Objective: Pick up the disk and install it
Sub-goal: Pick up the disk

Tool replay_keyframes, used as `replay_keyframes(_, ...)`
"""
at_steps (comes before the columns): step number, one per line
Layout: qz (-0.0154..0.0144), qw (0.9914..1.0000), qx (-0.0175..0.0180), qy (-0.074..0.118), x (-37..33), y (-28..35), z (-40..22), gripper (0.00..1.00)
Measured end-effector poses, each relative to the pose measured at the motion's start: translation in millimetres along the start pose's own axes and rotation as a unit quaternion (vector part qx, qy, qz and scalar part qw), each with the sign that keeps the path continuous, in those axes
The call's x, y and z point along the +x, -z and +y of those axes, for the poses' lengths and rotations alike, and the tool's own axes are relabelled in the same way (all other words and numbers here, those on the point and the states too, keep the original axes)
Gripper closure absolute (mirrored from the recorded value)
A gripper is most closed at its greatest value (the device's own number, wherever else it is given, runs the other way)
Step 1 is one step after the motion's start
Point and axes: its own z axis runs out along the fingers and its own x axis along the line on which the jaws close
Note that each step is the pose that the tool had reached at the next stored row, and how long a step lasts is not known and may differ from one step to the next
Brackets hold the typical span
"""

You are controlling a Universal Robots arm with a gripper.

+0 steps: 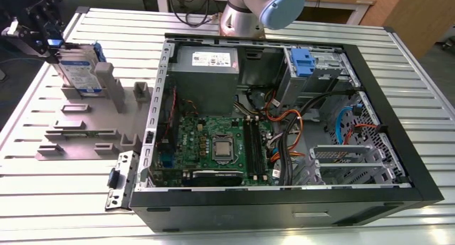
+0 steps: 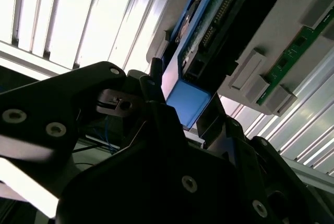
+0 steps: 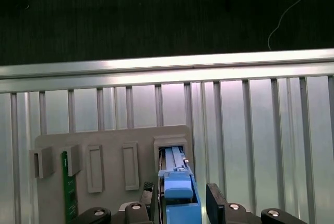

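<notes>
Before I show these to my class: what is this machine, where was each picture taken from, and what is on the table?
The machine is one robot arm. The gripper is the claw at its end.

The exterior view comes from a camera off the arm that looks over the whole ribbed metal table. Both wrist views come from cameras that ride on the arm near the gripper, so they show things from very close.

On the table lie an open computer case and, to the exterior view's left, a grey holder. The disk, silver with blue rails, stands on edge in a slot of that holder. A green board sits in another slot.

The gripper is right at the disk's top end. I cannot tell whether it grips the disk.
</notes>
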Motion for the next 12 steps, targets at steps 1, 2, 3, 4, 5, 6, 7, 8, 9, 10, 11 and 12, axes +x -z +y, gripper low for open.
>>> replay_keyframes(1, -0.0001, 1.0, 0.0001, 0.0, 0.0, -0.6, 0.0, 0.49)
replay_keyframes(2, 0.0, 1.0, 0.0001, 0.001, 0.0, -1.0, 0.0, 0.49)
replay_keyframes(3, 0.0, 1.0, 0.0, 0.001, 0.0, -1.4, 0.0, 0.49)
replay_keyframes(4, 0.0, 1.0, 0.0, 0.002, 0.0, -1.9, 0.0, 0.49)
replay_keyframes(5, 0.0, 1.0, 0.0, 0.003, 0.0, -2.4, 0.0, 0.49)
replay_keyframes(6, 0.0, 0.99999, -0.0001, 0.005, 0.1, -3.0, 0.0, 0.49)
replay_keyframes(7, 0.0, 0.99996, -0.0002, 0.009, 0.1, -3.4, 0.0, 0.49)
replay_keyframes(8, 0.0001, 0.99991, -0.0003, 0.014, 0.1, -3.7, 0.0, 0.49)
replay_keyframes(9, 0.0001, 0.99984, -0.0004, 0.018, 0.1, -3.9, 0.0, 0.49)
replay_keyframes(10, 0.0001, 0.99975, -0.0004, 0.022, 0.1, -4.2, 0.0, 0.49)
replay_keyframes(11, 0.0001, 0.99969, -0.0004, 0.025, 0.1, -4.4, 0.0, 0.49)
replay_keyframes(12, 0.0001, 0.99968, -0.0004, 0.025, 0.1, -4.5, 0.0, 0.49)
